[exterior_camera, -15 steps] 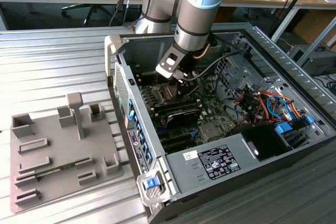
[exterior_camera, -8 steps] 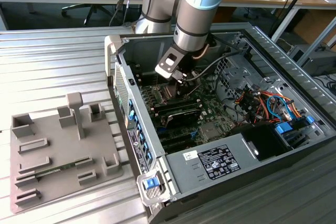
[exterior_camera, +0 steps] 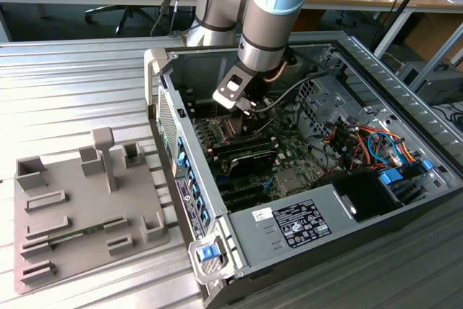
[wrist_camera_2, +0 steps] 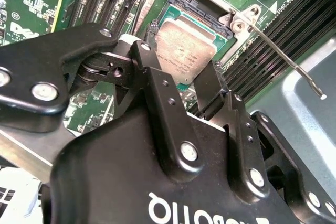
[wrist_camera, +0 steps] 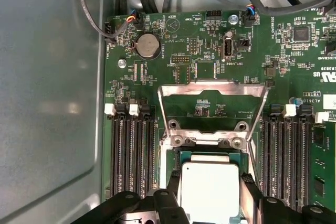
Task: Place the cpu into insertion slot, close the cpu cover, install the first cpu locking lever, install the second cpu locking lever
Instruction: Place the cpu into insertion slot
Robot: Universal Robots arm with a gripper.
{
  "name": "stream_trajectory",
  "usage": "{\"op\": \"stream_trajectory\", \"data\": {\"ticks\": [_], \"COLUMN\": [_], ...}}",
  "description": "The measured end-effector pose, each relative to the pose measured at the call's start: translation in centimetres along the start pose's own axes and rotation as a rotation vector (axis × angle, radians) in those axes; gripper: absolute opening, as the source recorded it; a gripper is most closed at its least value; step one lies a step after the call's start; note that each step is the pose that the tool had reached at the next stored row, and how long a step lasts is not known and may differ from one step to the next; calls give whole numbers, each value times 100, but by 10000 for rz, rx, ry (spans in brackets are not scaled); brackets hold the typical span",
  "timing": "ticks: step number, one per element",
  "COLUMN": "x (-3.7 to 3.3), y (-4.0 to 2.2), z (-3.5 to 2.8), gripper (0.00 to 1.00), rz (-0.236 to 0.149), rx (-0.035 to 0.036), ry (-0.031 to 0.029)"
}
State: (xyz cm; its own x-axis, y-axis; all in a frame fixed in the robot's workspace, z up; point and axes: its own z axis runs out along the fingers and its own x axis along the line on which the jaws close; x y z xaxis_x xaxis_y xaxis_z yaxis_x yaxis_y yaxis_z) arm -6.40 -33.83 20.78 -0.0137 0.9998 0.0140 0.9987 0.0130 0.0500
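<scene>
The cpu (wrist_camera: 210,195) sits over the slot (wrist_camera_2: 201,10), pinched on two opposite edges by the gripper (wrist_camera: 211,178); I cannot tell whether it is fully seated. The cover (wrist_camera: 212,90) stands open at the slot's hinge edge. One lever (wrist_camera_2: 286,59) juts free beside the slot. Two banks of memory slots (wrist_camera: 131,150) flank it closely on the green board (wrist_camera: 157,72). The case (exterior_camera: 246,244) lies open on a ribbed metal table (exterior_camera: 72,85), its walls rising around the arm. One grey tray (exterior_camera: 72,208) lies beside the case.
</scene>
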Motion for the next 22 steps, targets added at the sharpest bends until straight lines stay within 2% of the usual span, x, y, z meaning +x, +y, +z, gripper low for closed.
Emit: {"op": "stream_trajectory", "data": {"ticks": [13, 22], "x": [38, 39], "y": [-18, -19], "z": [56, 81], "gripper": [53, 53], "rz": [-3, 91], "rx": [1, 1], "ry": [1, -7]}}
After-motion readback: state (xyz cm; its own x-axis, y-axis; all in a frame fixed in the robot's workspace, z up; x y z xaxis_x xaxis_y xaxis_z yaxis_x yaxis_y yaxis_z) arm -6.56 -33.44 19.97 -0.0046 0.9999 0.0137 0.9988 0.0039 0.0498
